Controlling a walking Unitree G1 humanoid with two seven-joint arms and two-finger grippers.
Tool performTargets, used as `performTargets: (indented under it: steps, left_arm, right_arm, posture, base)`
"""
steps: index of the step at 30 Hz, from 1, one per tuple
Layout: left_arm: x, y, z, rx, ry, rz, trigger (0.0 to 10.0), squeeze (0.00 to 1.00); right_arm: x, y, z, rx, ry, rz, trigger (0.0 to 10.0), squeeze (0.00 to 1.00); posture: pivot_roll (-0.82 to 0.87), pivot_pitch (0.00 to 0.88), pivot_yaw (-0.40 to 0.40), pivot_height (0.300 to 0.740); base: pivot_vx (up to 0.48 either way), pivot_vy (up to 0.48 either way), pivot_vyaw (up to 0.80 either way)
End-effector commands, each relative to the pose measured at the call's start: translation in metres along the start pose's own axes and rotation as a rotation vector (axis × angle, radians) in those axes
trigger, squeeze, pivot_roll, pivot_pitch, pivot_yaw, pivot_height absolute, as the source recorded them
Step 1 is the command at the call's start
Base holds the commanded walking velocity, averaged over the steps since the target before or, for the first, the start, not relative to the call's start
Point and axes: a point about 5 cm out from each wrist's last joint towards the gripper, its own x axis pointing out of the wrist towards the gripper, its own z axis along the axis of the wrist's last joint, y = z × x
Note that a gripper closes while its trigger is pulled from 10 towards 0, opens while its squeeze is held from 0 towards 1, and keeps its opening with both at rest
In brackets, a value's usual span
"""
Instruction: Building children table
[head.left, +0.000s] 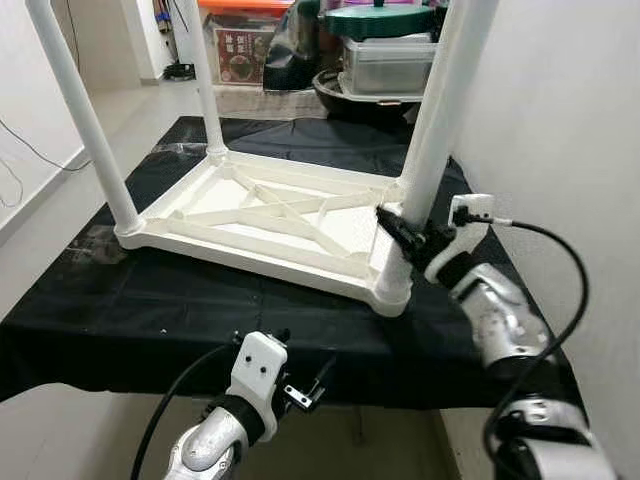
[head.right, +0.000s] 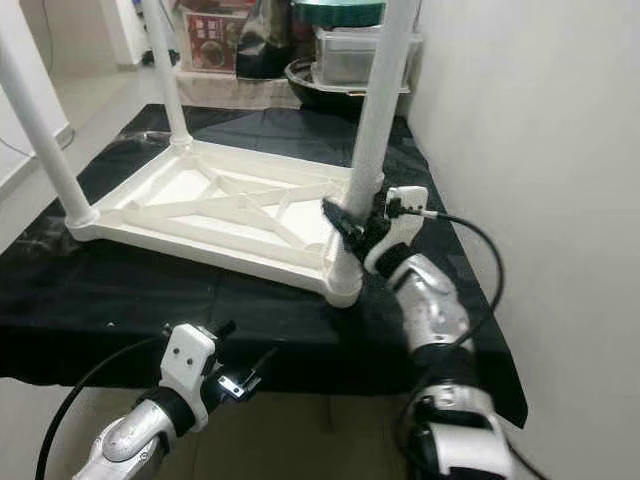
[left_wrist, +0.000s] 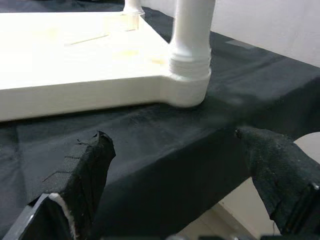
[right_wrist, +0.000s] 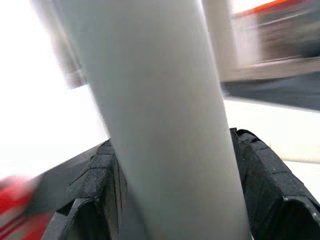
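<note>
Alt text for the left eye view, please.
A white plastic table lies upside down on a black cloth, four legs pointing up. The right end effector grips the near right leg just above its socket, while the left end effector hangs open before the cloth's front edge.

Both arms are silver metal with rounded, jointed segments. Each wrist carries a white boxy housing with small dark screws, and a thick black cable loops from it. The left hand (head.left: 305, 392) and right hand (head.left: 398, 228) have long black fingers with ribbed, textured pads (left_wrist: 82, 172).
</note>
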Motion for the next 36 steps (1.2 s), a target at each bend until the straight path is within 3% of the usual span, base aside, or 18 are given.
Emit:
performTargets:
  steps: [1,10,11,12,13,19,21,22,23,24,25,26,28,29,30,31,34,36]
  left_arm:
    - [0.0,-0.001,-0.002,-0.009,0.002,-0.007,10.0,0.0]
    - [0.0,-0.001,-0.002,-0.012,0.001,0.004,10.0,0.0]
    - [0.0,-0.001,-0.002,-0.013,0.001,0.005,10.0,0.0]
    - [0.0,-0.001,-0.002,-0.013,0.001,0.005,10.0,0.0]
    - [0.001,-0.001,-0.002,-0.012,0.0,0.006,10.0,0.0]
    - [0.001,0.0,-0.002,-0.01,0.001,0.007,10.0,0.0]
    - [0.001,0.0,-0.002,-0.011,0.002,0.004,10.0,0.0]
    - [0.001,0.0,-0.002,-0.011,0.002,0.004,10.0,0.0]
    - [0.001,0.0,-0.003,-0.011,0.003,0.003,10.0,0.0]
    - [0.001,0.0,-0.003,-0.011,0.003,0.003,10.0,0.0]
    - [0.001,0.0,-0.003,-0.011,0.003,0.003,10.0,0.0]
    - [0.001,0.0,-0.003,-0.011,0.003,0.003,10.0,0.0]
    - [0.002,0.0,-0.003,-0.011,0.002,0.003,10.0,0.0]
    - [0.002,0.0,-0.003,-0.011,0.002,0.003,10.0,0.0]
    - [0.003,0.0,-0.003,-0.012,0.002,0.001,10.0,0.0]
    - [0.003,0.0,-0.003,-0.012,0.002,0.001,10.0,0.0]
    - [0.003,0.001,-0.003,-0.011,0.004,0.001,10.0,0.0]
    - [0.003,0.001,-0.003,-0.011,0.004,0.001,10.0,0.0]
  right_arm:
    - [0.012,0.018,-0.002,0.022,0.031,0.215,10.0,0.0]
    - [0.029,0.033,-0.008,-0.044,0.152,0.429,10.0,0.0]
    - [0.032,0.035,-0.01,-0.053,0.166,0.453,3.6,0.0]
    - [0.032,0.035,-0.01,-0.053,0.166,0.453,3.6,0.0]
    - [0.038,0.04,-0.015,-0.079,0.192,0.471,0.0,0.0]
    - [0.044,0.039,-0.022,-0.128,0.184,0.377,0.0,0.0]
    - [0.049,0.024,-0.025,-0.16,0.151,0.077,0.0,0.0]
    - [0.049,0.024,-0.025,-0.16,0.151,0.077,0.0,0.0]
    - [0.049,0.018,-0.026,-0.169,0.138,-0.035,0.0,0.0]
    - [0.049,0.018,-0.026,-0.169,0.138,-0.035,0.0,0.0]
    - [0.048,0.01,-0.026,-0.147,0.12,-0.183,0.0,0.0]
    - [0.048,0.01,-0.026,-0.147,0.12,-0.183,0.0,0.0]
    - [0.036,-0.007,-0.03,-0.122,0.086,-0.596,0.0,0.0]
    - [0.036,-0.007,-0.03,-0.122,0.086,-0.596,0.0,0.0]
    - [0.014,-0.017,-0.03,-0.122,0.033,-0.99,0.0,0.0]
    - [0.014,-0.017,-0.03,-0.122,0.033,-0.99,0.0,0.0]
    - [0.001,-0.011,-0.03,-0.102,-0.029,-1.2,0.0,0.0]
    - [0.001,-0.011,-0.03,-0.102,-0.029,-1.2,0.0,0.0]
  posture:
    - [0.08,0.021,-0.041,0.74]
    - [0.09,0.028,-0.054,0.74]
    - [0.09,0.027,-0.055,0.74]
    - [0.09,0.027,-0.055,0.74]
    - [0.09,0.03,-0.051,0.74]
    - [0.09,0.028,-0.049,0.74]
    - [0.08,0.027,-0.045,0.74]
    - [0.08,0.027,-0.045,0.74]
    - [0.08,0.027,-0.045,0.74]
    - [0.08,0.027,-0.045,0.74]
    - [0.07,0.028,-0.046,0.74]
    - [0.07,0.028,-0.046,0.74]
    - [0.07,0.029,-0.041,0.74]
    - [0.07,0.029,-0.041,0.74]
    - [0.07,0.029,-0.042,0.74]
    - [0.07,0.029,-0.042,0.74]
    - [0.07,0.025,-0.039,0.74]
    - [0.07,0.025,-0.039,0.74]
  base:
    - [0.0,0.0,0.0]
    - [0.0,0.0,0.0]
    - [0.0,0.0,0.0]
    - [0.0,0.0,0.0]
    - [0.0,0.0,0.0]
    - [0.0,0.0,0.0]
    - [0.0,0.0,0.0]
    - [0.0,0.0,0.0]
    - [0.0,0.0,0.0]
    - [0.0,0.0,0.0]
    - [0.0,0.0,0.0]
    - [0.0,0.0,0.0]
    - [0.0,0.0,0.0]
    - [0.0,0.0,0.0]
    - [0.0,0.0,0.0]
    - [0.0,0.0,0.0]
    - [0.0,0.0,0.0]
    - [0.0,0.0,0.0]
